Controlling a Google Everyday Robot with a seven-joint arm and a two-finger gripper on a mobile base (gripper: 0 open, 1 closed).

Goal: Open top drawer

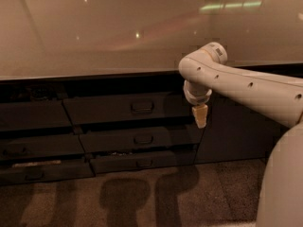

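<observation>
The top drawer (109, 109) is the wide dark front directly under the pale tabletop (94, 41), and its small loop handle (142, 107) sits at the middle of the front. From this view I cannot tell if the top drawer is fully closed or pulled out a little.

The tool (200, 117) hangs just beside the right end of the top drawer, near the lower edge of its front, and it points down. It is well apart from the handle. Whether the tool is spread or pressed together, I cannot tell.

The white arm (246, 86) comes in from the right of the top drawer. Two narrower drawers (142, 148) lie below the top drawer, and a plain dark cabinet door (234, 131) stands to its right.
</observation>
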